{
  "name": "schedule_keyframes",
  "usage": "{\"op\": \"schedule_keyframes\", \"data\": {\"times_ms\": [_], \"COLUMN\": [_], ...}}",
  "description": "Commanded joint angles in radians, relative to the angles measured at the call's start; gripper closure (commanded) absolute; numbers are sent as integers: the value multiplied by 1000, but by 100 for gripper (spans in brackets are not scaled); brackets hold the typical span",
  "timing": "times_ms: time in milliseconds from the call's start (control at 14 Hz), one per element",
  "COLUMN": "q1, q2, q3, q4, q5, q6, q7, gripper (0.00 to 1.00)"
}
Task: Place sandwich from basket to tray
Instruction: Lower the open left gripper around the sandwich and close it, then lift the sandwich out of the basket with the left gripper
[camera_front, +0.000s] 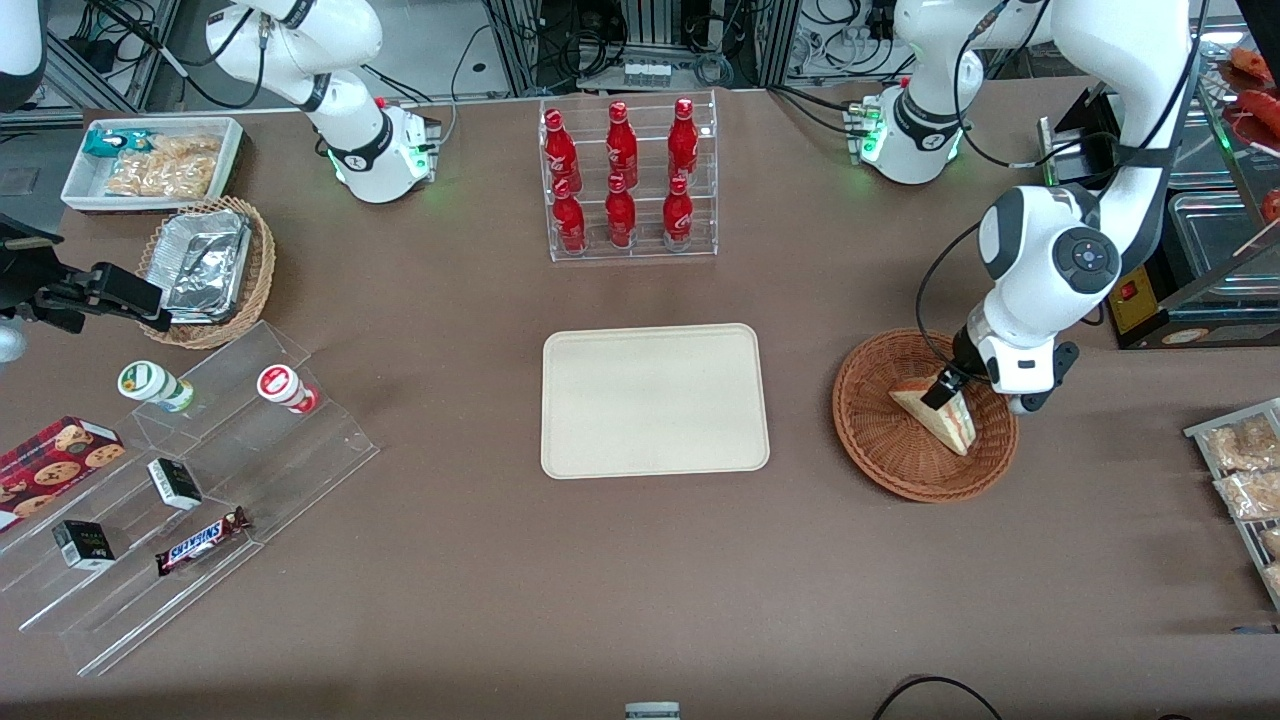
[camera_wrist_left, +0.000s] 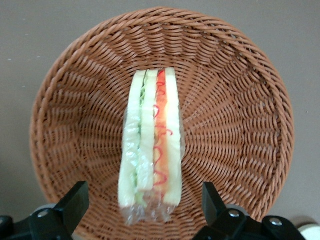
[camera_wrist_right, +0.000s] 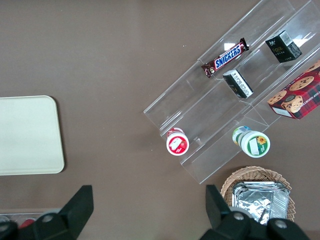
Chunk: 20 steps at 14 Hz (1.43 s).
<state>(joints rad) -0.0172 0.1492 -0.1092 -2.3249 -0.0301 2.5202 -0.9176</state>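
**Left gripper positioned over sandwich in basket**

The sandwich (camera_front: 940, 418) lies in the reddish-brown wicker basket (camera_front: 880, 452), which sits toward the working arm's end of the table, well apart from the table edges. In the wrist view the sandwich (camera_wrist_left: 151, 145) rests near the basket's middle, wrapped in clear film, with its layered cut edge facing up.

The gripper (camera_front: 944, 388) is directly above the sandwich, inside the basket rim (camera_wrist_left: 55, 100). Its fingers (camera_wrist_left: 74, 202) are spread wide, one on each side of the sandwich, with clear gaps between each finger and the bread. The gripper holds nothing.

The beige tray (camera_front: 655, 400) lies flat near the table's centre, beside the basket but apart from it. Nothing rests on the tray.
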Motion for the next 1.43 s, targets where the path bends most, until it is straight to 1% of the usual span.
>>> {"op": "schedule_keyframes", "data": {"times_ms": [0,143,214,286,357,429,500,571,643,714,857,929,1000,1143,1214,1357], "q1": [2,5,3,3,3,3,3,6,6,6,0,-3,-18,-90,-145,-228], "q2": [56,73,78,84,93,98,95,87,84,79,82,92,101,113,140,229], "q3": [-3,-3,-3,-3,-3,-3,-3,-3,-3,-1,-3,-6,-9,-10,-10,-10], "q4": [15,16,16,16,21,36,39,53,88,141,292,353,393,406,430,540], "q5": [-10,-10,-10,-10,-10,-8,-4,-2,-2,-2,-2,-1,2,1,1,1], "q6": [57,58,60,58,57,43,23,-10,-67,-160,-416,-508,-556,-552,-548,-555], "q7": [-11,-3,-4,-6,-12,-1,3,17,43,63,121,149,182,259,255,263], "gripper": [0,1,6,15,39,72,88,94,96,96,96,96,96,96,96,97]}}
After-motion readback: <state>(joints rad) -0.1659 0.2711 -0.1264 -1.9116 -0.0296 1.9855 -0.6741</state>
